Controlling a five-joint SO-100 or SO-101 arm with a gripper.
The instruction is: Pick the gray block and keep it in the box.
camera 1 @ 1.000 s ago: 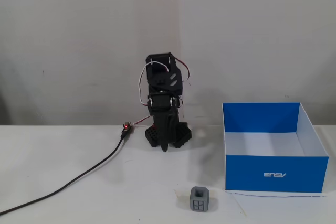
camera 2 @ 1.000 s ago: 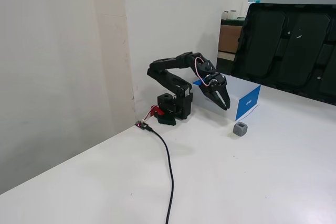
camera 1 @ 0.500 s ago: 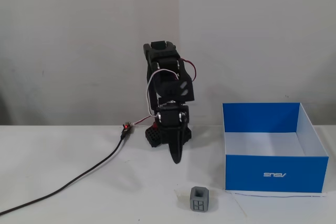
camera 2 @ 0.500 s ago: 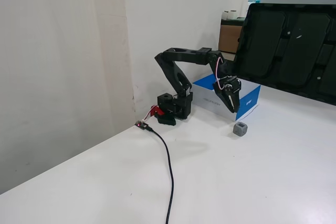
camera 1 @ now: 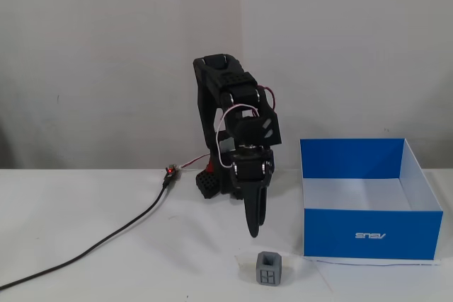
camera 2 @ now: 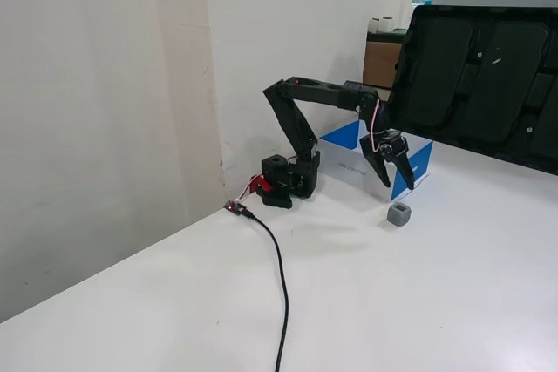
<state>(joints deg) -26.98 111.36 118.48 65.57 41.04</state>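
Overhead, black claw (camera 2: 397,183) parted and empty, ribbed gray cube (camera 1: 269,269), glossy blue cardboard box (camera 1: 370,234).

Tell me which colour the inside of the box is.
White inside except for a blue back wall, bright blue on the front; the box shows this best in the fixed view facing its logo.

The gray block (camera 1: 268,269) is a flat mid gray all over, with a darker recessed cross pattern on its front face, kind of like a tiny window. The box (camera 1: 368,234) is bright blue on the front with a small white logo and white inside except for a blue back wall. The arm (camera 1: 233,114) and its gripper (camera 1: 255,230) are matte black, with white and red wires looped around the wrist. A black cable (camera 1: 106,242) snakes across the white table (camera 1: 106,203), ending at a little plug with a red spot. The wall behind is off-white.
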